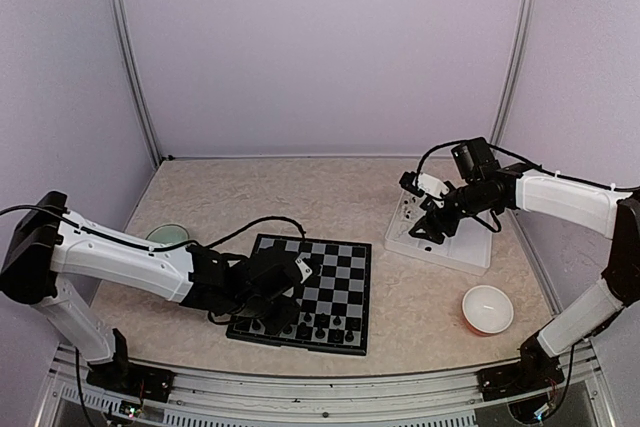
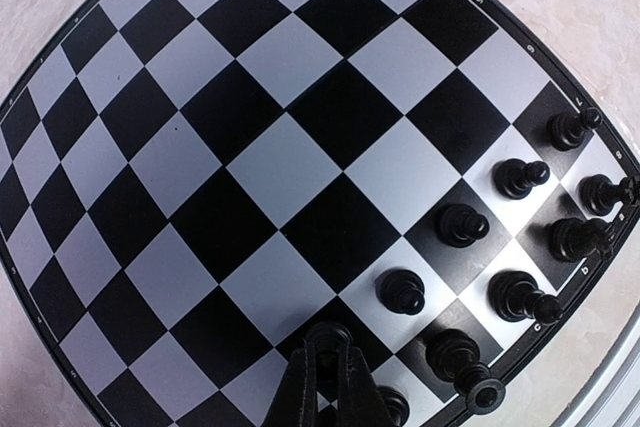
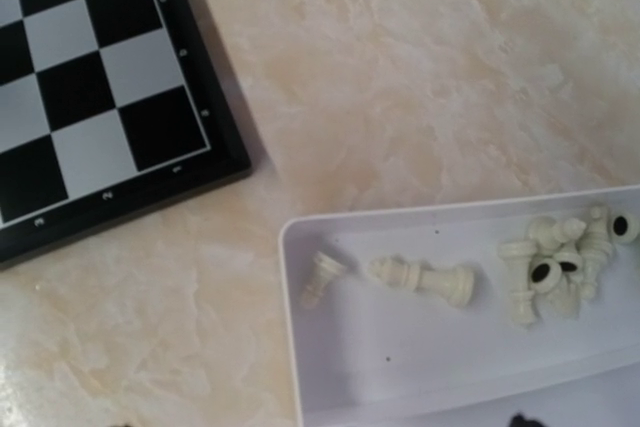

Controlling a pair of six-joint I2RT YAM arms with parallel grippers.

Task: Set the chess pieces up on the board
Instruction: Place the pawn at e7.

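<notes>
A marbled table (image 1: pixel 400 187) is seen from above. The board (image 1: pixel 340 272) is laid toward 6 o'clock. A white tray (image 1: pixel 468 249) is set at 3 o'clock, with white pieces (image 3: pixel 560 267) heaped inside and a few lying apart. The left gripper (image 2: pixel 325 339) is pressed together over the board; the right gripper (image 1: pixel 418 230) is spread above the tray. An orange bowl (image 1: pixel 487 309) is placed at 5 o'clock, a green bowl (image 1: pixel 167 236) at 9 o'clock. The black chess pieces (image 2: pixel 462 224) are stood along the board's 6 o'clock edge. Border marks can be read.
</notes>
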